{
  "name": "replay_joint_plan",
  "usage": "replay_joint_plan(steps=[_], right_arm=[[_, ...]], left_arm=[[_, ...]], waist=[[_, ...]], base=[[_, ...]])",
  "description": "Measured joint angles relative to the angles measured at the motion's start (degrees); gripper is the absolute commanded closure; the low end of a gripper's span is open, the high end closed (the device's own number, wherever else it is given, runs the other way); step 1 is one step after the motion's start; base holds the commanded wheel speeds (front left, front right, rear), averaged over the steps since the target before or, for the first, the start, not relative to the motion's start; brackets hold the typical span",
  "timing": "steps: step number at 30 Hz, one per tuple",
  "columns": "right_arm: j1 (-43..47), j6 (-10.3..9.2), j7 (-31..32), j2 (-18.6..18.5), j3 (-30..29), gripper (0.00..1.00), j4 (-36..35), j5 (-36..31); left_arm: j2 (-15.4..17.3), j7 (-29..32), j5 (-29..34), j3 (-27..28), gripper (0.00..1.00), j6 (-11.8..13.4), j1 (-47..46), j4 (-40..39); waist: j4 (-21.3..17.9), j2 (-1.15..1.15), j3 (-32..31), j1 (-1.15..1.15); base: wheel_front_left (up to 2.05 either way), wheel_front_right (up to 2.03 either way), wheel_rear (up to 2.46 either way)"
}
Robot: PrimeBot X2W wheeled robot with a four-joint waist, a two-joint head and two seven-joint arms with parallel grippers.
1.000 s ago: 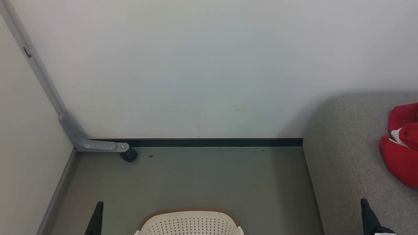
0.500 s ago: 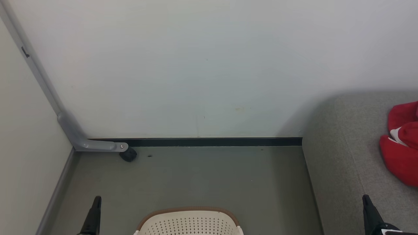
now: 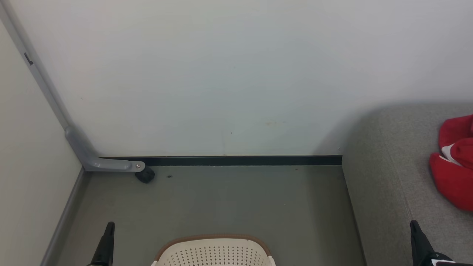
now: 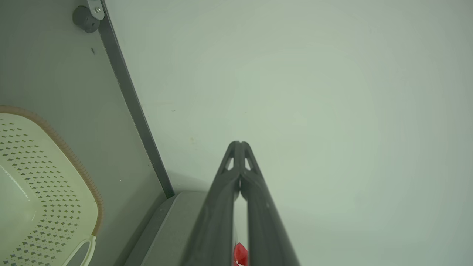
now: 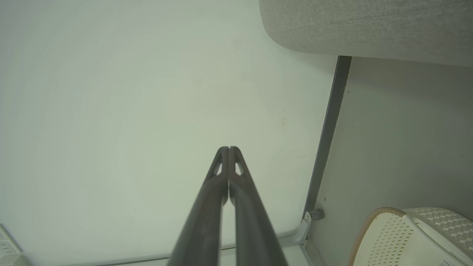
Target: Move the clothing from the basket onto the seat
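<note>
At the lower left of the head view, the left gripper (image 3: 111,225), two long dark fingers, rises from the bottom edge and points up the frame over the grey-green floor (image 3: 229,199). Its arm is cut off below. In the left wrist view its fingers are pressed together at the tips with nothing between them, aimed at the pale wall (image 3: 236,74).

At the bottom centre stands the small cream-white perforated plastic basket with a brown rim (image 3: 212,237). It is on the floor between the two grippers and touches neither. Only its far wall and rim are in frame, so its inside cannot be judged there.

At the right, the large grey fabric seat cushion (image 3: 384,166) butts against the wall. The bright red clothing with a white panel (image 3: 452,173) lies bunched on top of the seat at the right edge, which cuts off part of it. It is well apart from the basket.

At the lower right, the right gripper (image 3: 413,223) points up the frame in front of the seat's near part. Its base is cut off by the bottom edge. In the right wrist view its fingers are clenched tip to tip, gripping nothing.

In the far left corner, a grey metal bracket with a small black wheel (image 3: 145,176) sits by the dark skirting strip (image 3: 240,161).
</note>
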Motion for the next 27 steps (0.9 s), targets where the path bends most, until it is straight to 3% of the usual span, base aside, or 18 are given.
replay_joint_plan(steps=[27], right_arm=[[0.0, 0.0, 0.0, 0.0, 0.0, 1.0, 0.0, 0.0]], left_arm=[[0.0, 0.0, 0.0, 0.0, 1.0, 0.0, 0.0, 0.0]], waist=[[0.0, 0.0, 0.0, 0.0]], base=[[0.0, 0.0, 0.0]])
